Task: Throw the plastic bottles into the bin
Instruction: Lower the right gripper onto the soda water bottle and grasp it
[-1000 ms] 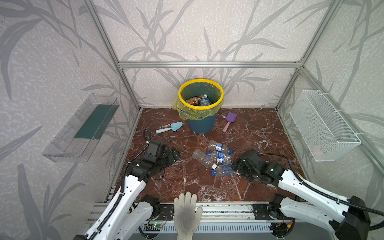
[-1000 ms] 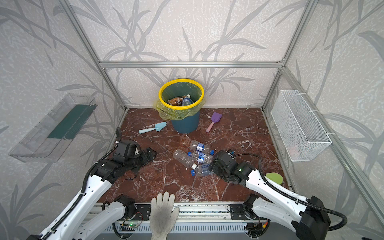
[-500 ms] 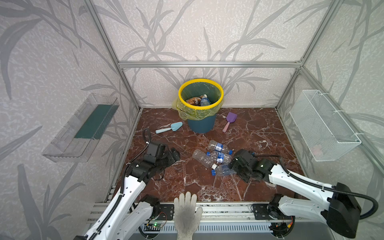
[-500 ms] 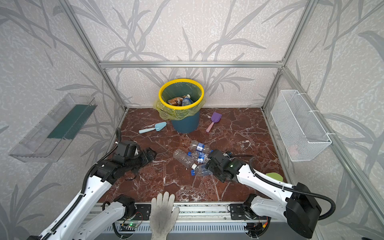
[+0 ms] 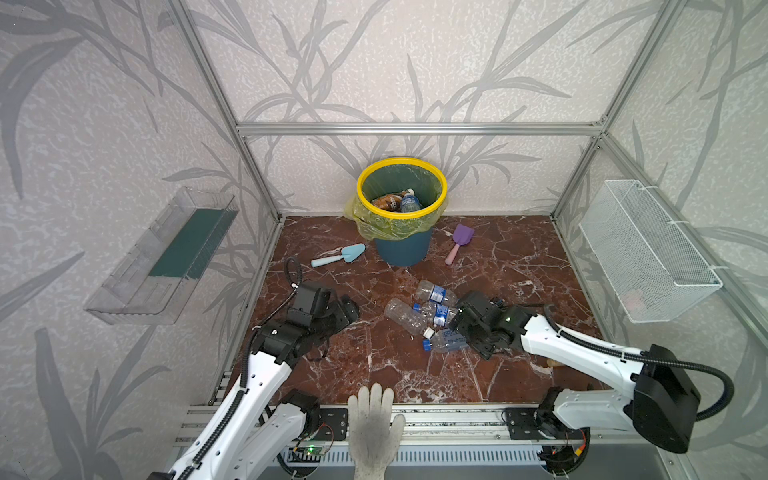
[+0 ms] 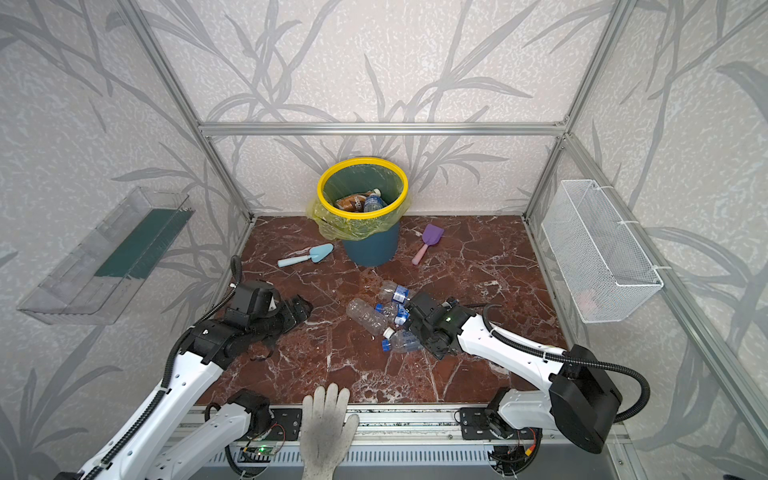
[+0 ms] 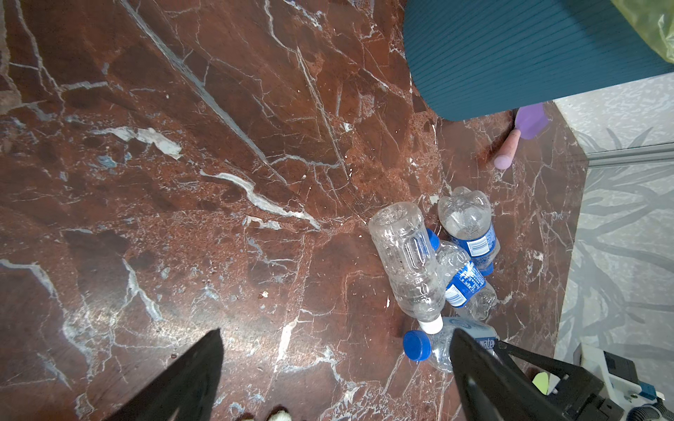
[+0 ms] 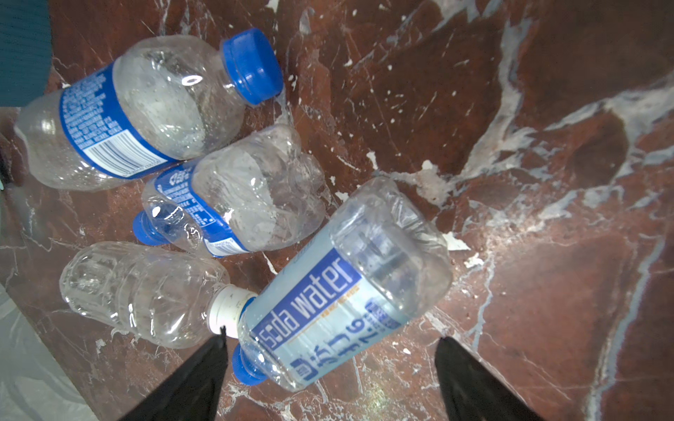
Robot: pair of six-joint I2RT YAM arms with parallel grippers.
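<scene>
1. Black-fingered, your right gripper [image 8: 330, 335] is spread wide, low over the floor. It hovers above the body of the soda-water bottle [image 8: 346, 291] without clamping it.
2. The cap of a clear, unlabelled white-capped bottle [image 8: 146, 291] touches that bottle. Just beside them lie two blue-labelled bottles [image 8: 127, 109]. All four rest on their sides in one cluster on the red marble floor [image 8: 547, 145].
3. Your left gripper [image 7: 335, 331] is also spread open and holds nothing, over bare floor near the cluster.
4. Your bin [image 5: 402, 253] stands upright at the back wall, well apart from the cluster, with its yellow liner [image 5: 374, 224] folded over the rim. Inside you can see a clear capped bottle [image 5: 409, 202] and a brown item [image 5: 386, 201] beside it.
5. On the right wall, the wire basket [image 5: 648, 257] holds something pale pink, too faint to identify. On the left wall, the clear tray [image 5: 137, 286] holds a dark green mat [image 5: 187, 241].
</scene>
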